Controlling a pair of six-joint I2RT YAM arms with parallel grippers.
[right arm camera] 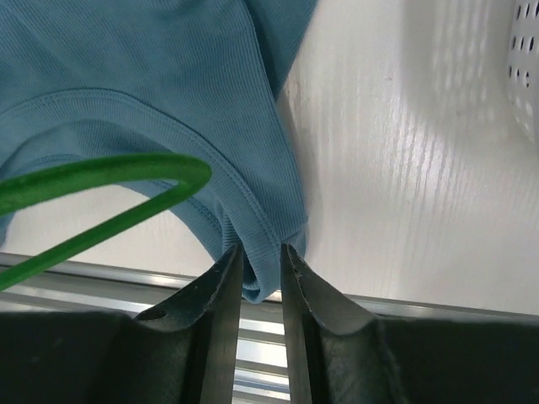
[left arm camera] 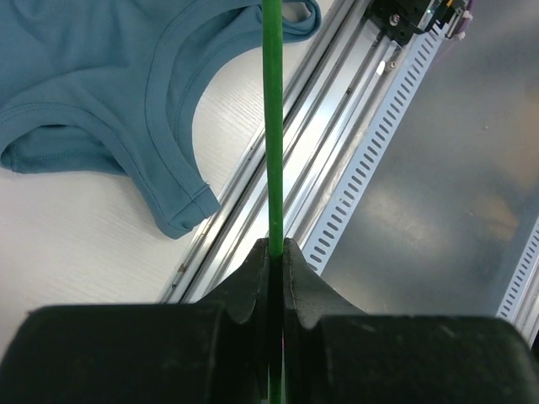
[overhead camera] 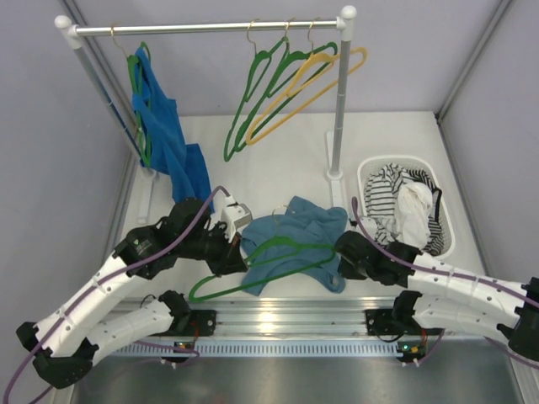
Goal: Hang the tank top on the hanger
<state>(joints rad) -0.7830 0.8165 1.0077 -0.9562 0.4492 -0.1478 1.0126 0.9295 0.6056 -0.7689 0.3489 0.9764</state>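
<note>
A: Location of tank top [overhead camera: 296, 225]?
B: Near centre, under the hanger [overhead camera: 278, 252]. Right gripper [right arm camera: 261, 263] is part open at its hemmed edge; left gripper [left arm camera: 275, 252] clamps the hanger's rod.
A: Risk?
B: With a shallow pinch, the edge may slip free when lifted.

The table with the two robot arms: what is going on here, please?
The left gripper is shut on a thin green triangular hanger, which extends over a soft teal-blue tank top on the white table. The right gripper is part open at an edge of the top. The top is not yet on the hanger.
</note>
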